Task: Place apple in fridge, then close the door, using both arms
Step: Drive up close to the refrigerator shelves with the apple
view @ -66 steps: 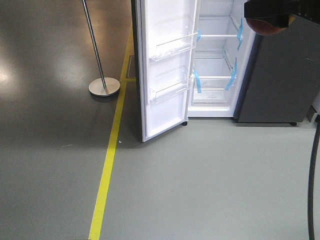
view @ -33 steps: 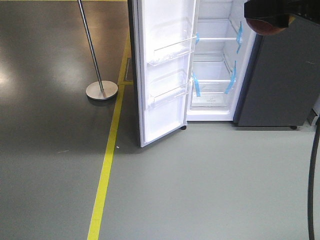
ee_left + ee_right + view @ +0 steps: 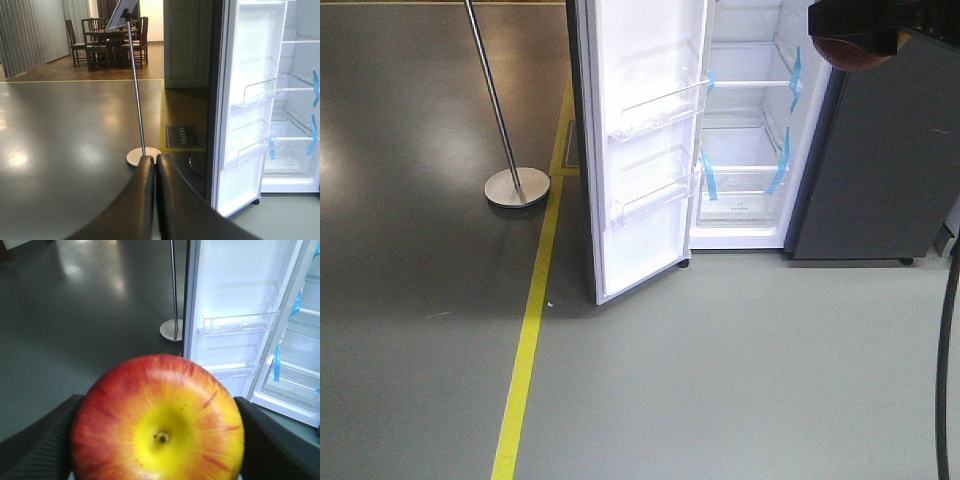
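Gripping the apple (image 3: 157,415) between two dark ribbed fingers (image 3: 45,440), the right tool (image 3: 159,455) holds the fruit in the air with its yellow dimpled end towards the wrist camera and red streaks spreading over the sides. From the front view this tool (image 3: 860,20) and the red underside of the apple (image 3: 850,55) sit at the top right corner, over the seam between the fridge and a plain dark grey cabinet (image 3: 880,150). The apple is not inside the fridge; the open compartment lies beyond it and to the left.

The left tool (image 3: 156,160) is closed on nothing, its two dark fingers pressed together along their length and pointing over the floor towards the round base of a stand.

The fridge (image 3: 745,150) stands open, its white interior showing white shelves (image 3: 750,82), a clear drawer low down and blue tape strips (image 3: 796,65) on both inner walls. The door (image 3: 645,150) is swung out to the left with its white inner face towards the camera, carrying two clear bins (image 3: 655,110), one above the other.

Left of the door a chrome stand (image 3: 517,187) rises from a disc base on the dark floor (image 3: 410,330). A yellow line (image 3: 525,350) runs from near to far just beside that base. A black cable (image 3: 945,350) hangs along the right edge. In the left wrist view a dark mat (image 3: 183,136) lies behind the door, and wooden chairs (image 3: 87,42) stand in the far room.
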You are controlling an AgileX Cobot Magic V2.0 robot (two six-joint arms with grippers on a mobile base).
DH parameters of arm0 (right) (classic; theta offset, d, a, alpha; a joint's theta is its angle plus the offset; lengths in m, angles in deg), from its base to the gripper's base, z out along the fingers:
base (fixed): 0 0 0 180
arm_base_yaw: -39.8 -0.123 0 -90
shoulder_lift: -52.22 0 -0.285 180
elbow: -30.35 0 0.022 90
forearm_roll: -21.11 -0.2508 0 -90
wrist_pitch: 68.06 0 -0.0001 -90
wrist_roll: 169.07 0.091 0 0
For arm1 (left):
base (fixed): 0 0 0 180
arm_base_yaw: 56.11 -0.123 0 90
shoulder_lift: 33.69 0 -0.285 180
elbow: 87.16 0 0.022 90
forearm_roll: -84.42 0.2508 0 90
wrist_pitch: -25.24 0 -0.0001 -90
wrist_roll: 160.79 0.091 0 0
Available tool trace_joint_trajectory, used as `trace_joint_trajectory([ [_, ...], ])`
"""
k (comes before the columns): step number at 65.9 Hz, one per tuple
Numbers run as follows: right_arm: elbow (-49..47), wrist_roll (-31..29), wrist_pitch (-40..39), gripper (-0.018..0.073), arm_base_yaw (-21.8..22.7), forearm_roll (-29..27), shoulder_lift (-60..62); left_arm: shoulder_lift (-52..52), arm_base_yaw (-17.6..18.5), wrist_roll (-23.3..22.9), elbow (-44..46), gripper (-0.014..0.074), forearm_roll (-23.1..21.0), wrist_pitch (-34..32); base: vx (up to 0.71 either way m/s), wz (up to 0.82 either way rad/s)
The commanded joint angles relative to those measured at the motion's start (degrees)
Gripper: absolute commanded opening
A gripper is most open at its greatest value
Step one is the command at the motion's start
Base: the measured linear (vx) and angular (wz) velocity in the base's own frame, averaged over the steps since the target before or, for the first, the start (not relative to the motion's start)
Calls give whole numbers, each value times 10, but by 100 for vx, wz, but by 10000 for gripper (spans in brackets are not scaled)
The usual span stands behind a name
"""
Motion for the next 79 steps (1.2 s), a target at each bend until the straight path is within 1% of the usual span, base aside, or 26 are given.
trace_joint_trajectory([
  [1,-18,-3,-35,122,2,-22,17,-3,3,0,12,-6,-3,-42,7,-2],
  [79,-18,-3,-35,122,2,-22,17,-3,3,0,12,-6,-3,-42,7,-1],
])
